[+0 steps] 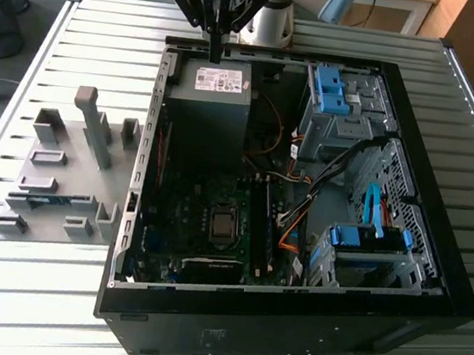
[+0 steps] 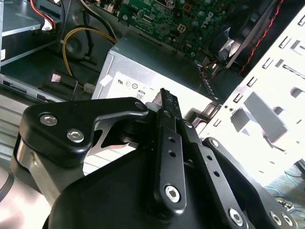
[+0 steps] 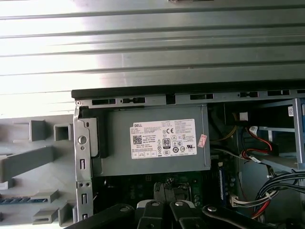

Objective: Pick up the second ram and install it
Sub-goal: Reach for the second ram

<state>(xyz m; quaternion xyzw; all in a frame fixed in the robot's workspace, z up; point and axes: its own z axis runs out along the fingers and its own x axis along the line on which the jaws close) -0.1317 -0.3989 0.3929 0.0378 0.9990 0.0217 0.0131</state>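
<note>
- The second ram (image 1: 44,199) sits in a low holder of the grey fixture (image 1: 61,134). It is outside the case and well apart from the power supply (image 1: 215,97). Nothing touches it, so the pick is not yet made.
- Grey posts and blocks of the fixture stand close around the stick. A straight, vertical approach looks safest, gripping the long flat faces near the middle so the stick cannot tilt.
- The case wall (image 1: 147,132) rises between the power supply and the fixture. Any travel toward the stick should clear that wall.
- The gripper (image 1: 215,49) hangs over the power supply's label end, at the case rim. Its jaws are pressed together on nothing, so they must part before they reach the stick.
- A darker stick (image 1: 262,228) stands in the motherboard slots beyond the power supply. Whether the slot beside it is free I cannot tell.
- Fixture and case both rest on the slatted bench (image 1: 109,23).
</note>
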